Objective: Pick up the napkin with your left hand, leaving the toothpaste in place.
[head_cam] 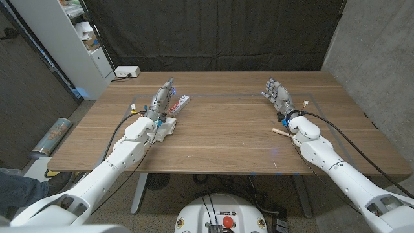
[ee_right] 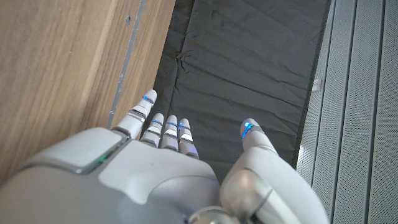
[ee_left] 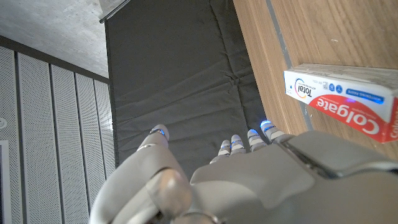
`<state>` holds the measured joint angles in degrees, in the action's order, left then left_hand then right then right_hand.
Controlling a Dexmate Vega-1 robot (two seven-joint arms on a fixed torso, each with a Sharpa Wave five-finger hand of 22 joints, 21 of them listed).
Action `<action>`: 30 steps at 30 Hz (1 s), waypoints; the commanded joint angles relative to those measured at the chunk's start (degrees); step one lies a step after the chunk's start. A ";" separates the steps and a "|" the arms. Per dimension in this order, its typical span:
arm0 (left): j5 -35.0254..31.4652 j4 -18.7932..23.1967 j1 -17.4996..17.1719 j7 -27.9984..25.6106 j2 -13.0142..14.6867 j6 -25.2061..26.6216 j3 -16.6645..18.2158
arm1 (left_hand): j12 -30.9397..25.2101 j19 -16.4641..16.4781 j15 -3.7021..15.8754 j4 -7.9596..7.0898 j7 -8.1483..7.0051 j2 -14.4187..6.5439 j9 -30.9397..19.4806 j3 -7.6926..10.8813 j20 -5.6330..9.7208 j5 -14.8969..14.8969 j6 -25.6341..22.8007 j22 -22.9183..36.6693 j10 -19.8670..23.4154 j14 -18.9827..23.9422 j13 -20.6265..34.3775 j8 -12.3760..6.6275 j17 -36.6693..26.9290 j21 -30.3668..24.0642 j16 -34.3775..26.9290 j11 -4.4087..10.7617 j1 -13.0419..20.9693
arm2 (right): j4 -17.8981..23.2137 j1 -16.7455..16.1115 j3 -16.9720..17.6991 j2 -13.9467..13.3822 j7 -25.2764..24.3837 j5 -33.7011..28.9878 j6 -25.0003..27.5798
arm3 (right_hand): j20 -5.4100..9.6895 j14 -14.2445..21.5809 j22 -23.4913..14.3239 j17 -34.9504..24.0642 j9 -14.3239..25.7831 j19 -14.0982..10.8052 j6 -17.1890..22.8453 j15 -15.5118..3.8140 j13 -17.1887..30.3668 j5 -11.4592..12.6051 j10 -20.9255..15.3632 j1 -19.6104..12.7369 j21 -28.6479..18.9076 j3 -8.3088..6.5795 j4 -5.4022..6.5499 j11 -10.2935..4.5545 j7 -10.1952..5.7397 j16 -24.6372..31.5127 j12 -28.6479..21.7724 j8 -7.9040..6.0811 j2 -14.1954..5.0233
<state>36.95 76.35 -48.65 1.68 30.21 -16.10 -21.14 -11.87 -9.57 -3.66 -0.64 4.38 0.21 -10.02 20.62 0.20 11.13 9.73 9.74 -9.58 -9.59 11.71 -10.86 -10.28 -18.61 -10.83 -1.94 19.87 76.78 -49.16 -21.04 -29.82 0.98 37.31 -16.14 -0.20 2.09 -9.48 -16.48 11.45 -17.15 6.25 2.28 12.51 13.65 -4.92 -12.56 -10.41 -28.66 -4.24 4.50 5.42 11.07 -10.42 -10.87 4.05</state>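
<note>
The white napkin (head_cam: pixel 167 127) lies on the wooden table (head_cam: pixel 226 136), partly under my left wrist. Just beyond it sits the Colgate toothpaste box (head_cam: pixel 182 102), white and red, also seen close up in the left wrist view (ee_left: pixel 348 102). My left hand (head_cam: pixel 164 98) hovers past the napkin with the box at its right side. Its fingers (ee_left: pixel 236 144) are stretched out and apart, holding nothing. My right hand (head_cam: pixel 276 94) is raised over the right half of the table, and its fingers (ee_right: pixel 163 127) are spread and empty.
A small wooden stick (head_cam: pixel 280 132) lies by my right wrist. A white power box (head_cam: pixel 127 72) sits at the table's back left corner. A white shelf unit (head_cam: pixel 84 39) stands beyond the left edge, and a black curtain (head_cam: pixel 220 32) hangs behind.
</note>
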 commanded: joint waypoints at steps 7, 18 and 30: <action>-0.44 2.83 -1.52 -1.22 1.36 -0.34 0.86 | -0.32 -3.61 0.10 0.31 -0.32 -0.19 -0.10 0.30 -0.29 0.20 0.75 0.20 -0.15 -0.90 -0.13 -0.26 -0.08 0.35 -0.27 0.25 0.38 | 1.87 -0.99 0.46 -0.83 -0.67 -0.12 0.26 | -0.05 0.29 -0.31 -0.01 0.02 -0.40 0.61 0.23 -0.11 0.42 -0.50 -0.62 -0.44 0.09 -0.21 0.20 0.05 0.36 -0.47 -0.34 -0.54; -1.03 5.44 -2.76 -2.36 3.20 0.49 1.62 | -0.34 -3.51 0.13 0.40 -0.35 -0.29 -0.11 0.28 -0.38 0.15 0.68 0.21 0.00 -0.79 -0.25 -0.19 -0.09 0.58 -0.26 0.21 0.33 | 2.43 -1.55 0.65 -0.93 -0.64 -0.02 -0.19 | -0.05 0.26 -0.31 0.18 -0.06 -0.40 0.63 0.27 -0.32 0.44 -0.50 -0.69 -0.46 0.21 -0.27 0.18 0.04 0.38 -0.49 -0.36 -0.77; -1.37 6.82 -3.89 -3.25 3.84 -0.19 2.40 | -0.42 -3.34 0.22 0.53 -0.32 -0.38 -0.11 0.23 -0.41 0.10 0.27 0.23 0.36 -0.64 -0.38 -0.23 -0.09 0.87 -0.25 0.59 0.26 | 1.95 -1.52 0.54 -0.69 -0.36 0.02 -0.52 | -0.09 0.27 -0.31 0.38 -0.13 -0.36 0.69 0.23 -0.52 0.45 -0.49 -0.77 -0.46 0.35 -0.37 0.19 0.07 0.40 -0.50 -0.38 -0.91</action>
<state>35.80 81.70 -51.60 -0.91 33.26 -16.10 -19.41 -11.86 -9.76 -3.66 -0.40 4.38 0.21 -10.01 20.86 0.00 11.13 9.73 9.73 -9.35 -9.59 11.18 -10.86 -10.27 -17.79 -10.83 -1.73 19.87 78.90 -50.57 -20.51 -30.62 0.39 37.22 -16.26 -0.20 2.16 -9.47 -15.96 11.18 -17.15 6.45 2.35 11.98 13.65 -4.91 -13.16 -10.41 -28.46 -4.43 4.50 5.63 11.07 -10.42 -10.87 3.45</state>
